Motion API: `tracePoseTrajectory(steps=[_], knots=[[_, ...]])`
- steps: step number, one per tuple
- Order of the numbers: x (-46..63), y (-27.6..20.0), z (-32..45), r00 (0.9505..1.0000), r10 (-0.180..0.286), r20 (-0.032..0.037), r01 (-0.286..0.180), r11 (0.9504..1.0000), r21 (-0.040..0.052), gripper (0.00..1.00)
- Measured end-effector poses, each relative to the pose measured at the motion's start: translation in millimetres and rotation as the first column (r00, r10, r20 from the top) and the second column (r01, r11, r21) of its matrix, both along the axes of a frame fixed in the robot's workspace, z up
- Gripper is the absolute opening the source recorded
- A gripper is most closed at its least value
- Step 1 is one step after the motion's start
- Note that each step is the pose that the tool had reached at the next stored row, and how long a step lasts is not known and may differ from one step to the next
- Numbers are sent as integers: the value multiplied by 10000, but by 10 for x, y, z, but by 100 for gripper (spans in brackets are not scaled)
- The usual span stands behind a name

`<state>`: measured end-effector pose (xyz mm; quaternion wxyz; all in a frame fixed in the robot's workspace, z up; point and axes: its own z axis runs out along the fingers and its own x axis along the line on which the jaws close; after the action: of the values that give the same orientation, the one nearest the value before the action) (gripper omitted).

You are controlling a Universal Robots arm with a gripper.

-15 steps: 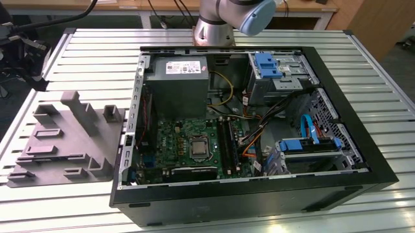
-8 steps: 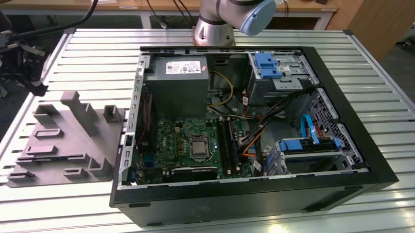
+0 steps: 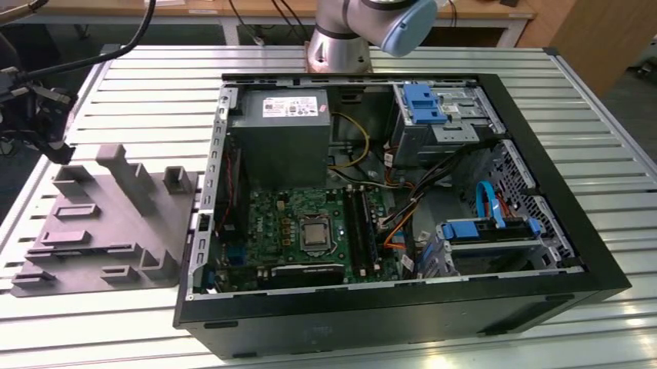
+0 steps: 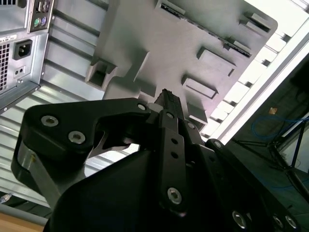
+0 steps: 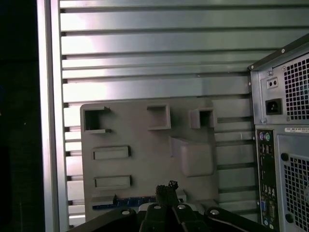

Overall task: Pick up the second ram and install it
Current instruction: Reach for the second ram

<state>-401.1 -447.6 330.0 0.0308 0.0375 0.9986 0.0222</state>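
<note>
Here's the gripper [image 5: 167, 187] in the first wrist view, hanging over the grey fixture [image 5: 145, 145], its two black fingertips pressed together with nothing visible between them. The second wrist view shows the gripper [image 4: 166, 96] side-on, and the fingers meet in a single dark column there too. And there's the second ram [image 5: 123, 203]: a thin blue strip standing on its long edge in two holders on the fixture, just beside the fingertips and below them. One end of it runs in behind the gripper's body, so whether metal meets board cannot be told. The rest of the fixture spreads out beyond the fingertips, with square pockets and shallow rectangular recesses, all resting on the slatted metal surface [image 5: 145, 63]. Off to one side of the gripper stands the back panel of the computer case [image 5: 282, 145], showing its power socket and vent grilles, well apart from the fingers. The exterior view shows the case lying open on the surface, with the fixture right beside it on the side away from the drive bays. Inside sit the green motherboard [image 3: 298, 223], the grey power supply [image 3: 279, 131] and the blue drive brackets [image 3: 423, 104]. The arm's base [image 3: 344, 38] stands behind the case.
</note>
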Motion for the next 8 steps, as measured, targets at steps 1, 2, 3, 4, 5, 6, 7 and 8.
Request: tracePoseTrajectory(steps=[1,2,3,4,5,6,7,8], knots=[[-4,-10,-13,10000,0,1,0,10000,0,11],[-7,-19,-28,10000,0,2,0,10000,1,11],[-10,-28,-42,10000,0,2,0,10000,1,11],[-12,-36,-57,10000,0,2,0,10000,0,11],[-15,-44,-73,10000,0,1,0,10000,-1,11],[-17,-53,-88,10000,0,0,0,10000,-3,11],[-20,-65,-105,10000,0,1,0,10000,-3,11],[-23,-75,-121,10000,0,2,0,10000,-4,11]])
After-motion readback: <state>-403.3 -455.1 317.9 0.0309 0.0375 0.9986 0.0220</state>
